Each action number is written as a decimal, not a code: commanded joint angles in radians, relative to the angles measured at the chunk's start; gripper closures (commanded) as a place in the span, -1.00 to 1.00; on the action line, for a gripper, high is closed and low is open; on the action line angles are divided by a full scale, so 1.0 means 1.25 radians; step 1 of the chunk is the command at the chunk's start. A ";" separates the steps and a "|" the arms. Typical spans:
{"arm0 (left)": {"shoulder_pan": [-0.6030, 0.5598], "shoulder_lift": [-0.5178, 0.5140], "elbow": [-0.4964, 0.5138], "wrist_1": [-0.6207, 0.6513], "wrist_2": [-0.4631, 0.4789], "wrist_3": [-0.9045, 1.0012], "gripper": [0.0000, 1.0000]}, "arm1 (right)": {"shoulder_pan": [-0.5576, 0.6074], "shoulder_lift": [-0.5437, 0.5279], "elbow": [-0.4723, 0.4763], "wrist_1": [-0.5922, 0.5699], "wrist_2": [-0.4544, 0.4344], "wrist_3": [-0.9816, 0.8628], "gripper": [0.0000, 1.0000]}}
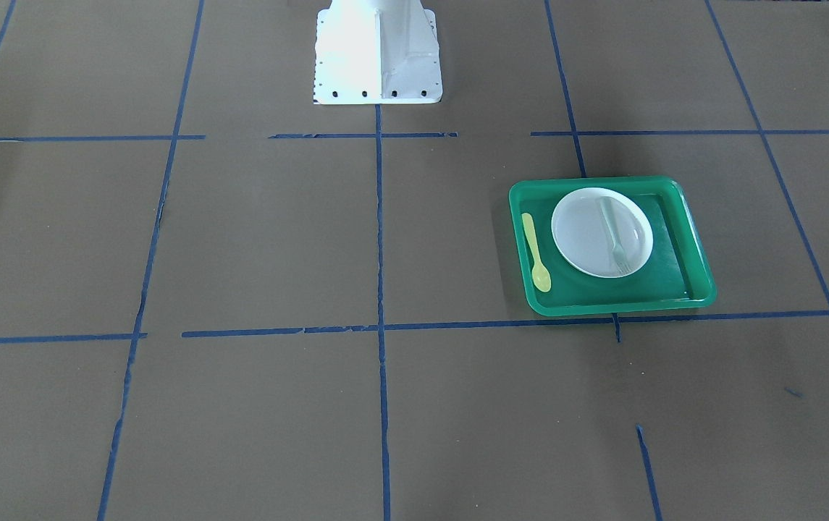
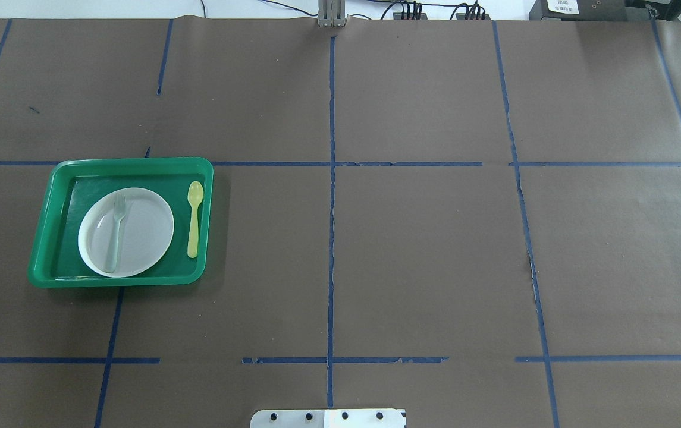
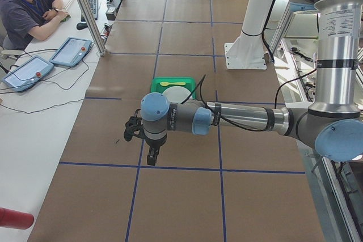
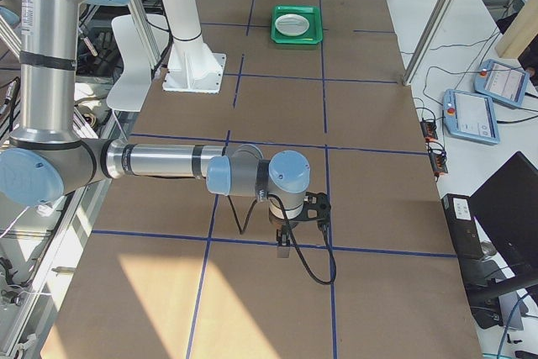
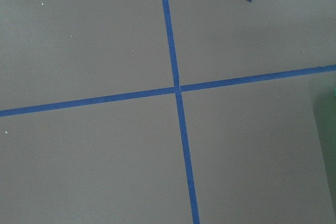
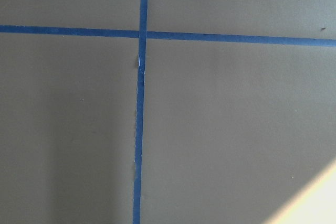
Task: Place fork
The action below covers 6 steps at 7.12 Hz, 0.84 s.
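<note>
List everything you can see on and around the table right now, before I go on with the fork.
tray: one, green, on the robot's left half of the table
plate: one, white, in the tray
fork: one, pale grey, lying on the plate
spoon: one, yellow, in the tray beside the plate
tape: blue grid lines over the brown table
base: one, white, at the robot's edge
person: one, dark shirt, seated at the bench
tablets: two, blue-rimmed, on the bench
left gripper: one, black, above the table short of the tray; open or shut unclear
right gripper: one, black, far from the tray; open or shut unclear
</note>
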 commanded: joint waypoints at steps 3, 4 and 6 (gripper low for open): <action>0.002 -0.003 0.008 -0.009 -0.002 -0.001 -1.00 | 0.000 0.000 0.000 0.000 0.000 0.000 -1.00; 0.006 -0.004 0.029 -0.075 -0.002 -0.007 -1.00 | 0.000 0.000 0.000 0.000 0.000 0.000 -1.00; 0.068 -0.008 0.011 -0.118 0.005 -0.080 -1.00 | 0.000 0.000 0.000 0.000 0.000 0.000 -1.00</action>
